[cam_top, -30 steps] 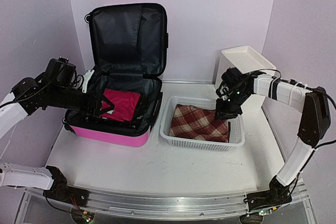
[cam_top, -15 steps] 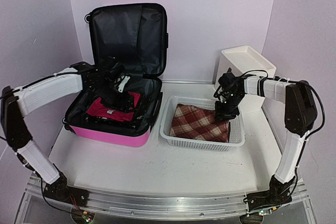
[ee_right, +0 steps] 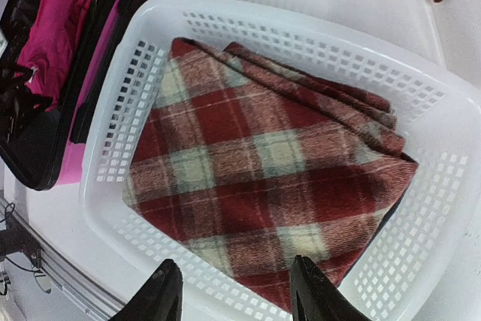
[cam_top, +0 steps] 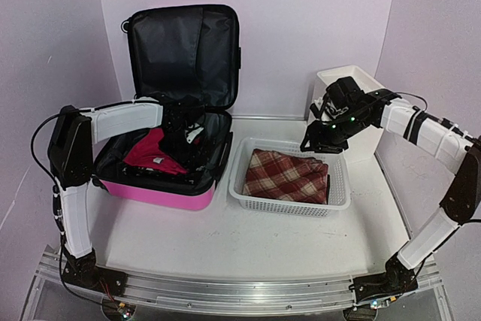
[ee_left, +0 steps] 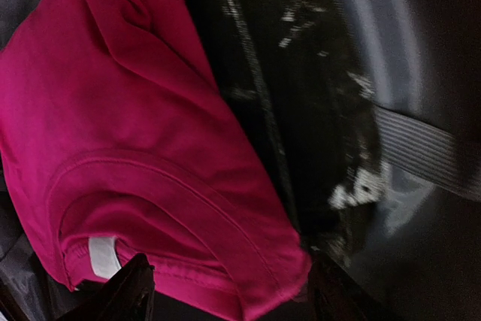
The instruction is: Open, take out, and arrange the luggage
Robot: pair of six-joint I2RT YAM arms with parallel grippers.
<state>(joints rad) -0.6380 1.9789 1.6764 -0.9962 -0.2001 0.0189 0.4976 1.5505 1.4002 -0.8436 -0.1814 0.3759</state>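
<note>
Since pressing at the right end of the plaid cloth [ee_right: 263,171] a second ago, has risen clear of it: right gripper [ee_right: 237,295], hanging over the white mesh basket [ee_right: 421,110], fingers [ee_right: 165,295] spread, nothing between them. Leaves the cloth folded flat in the basket, apart from any finger. Counts, by this reading, as one item taken out and arranged.

On the other side, has swung in too: left gripper [ee_left: 233,295], moved from the left rim of the luggage [cam_top: 161,192] to deep in its lower half, over the pink garment [ee_left: 135,125]. Fingers apart there as well, straddling the collar end of the garment; possibly brushing the fabric, but too dark and close in the wrist view to say. No clamp visible. Garment itself lying where it was a second ago.

Luggage at the left of the table [cam_top: 248,246], standing open, upper half upright, pink shell flat, just beside the basket. Opening done, then; unpacking half done. Next, probably: close on the pink garment, lift it over the rim, carry toward the basket.
</note>
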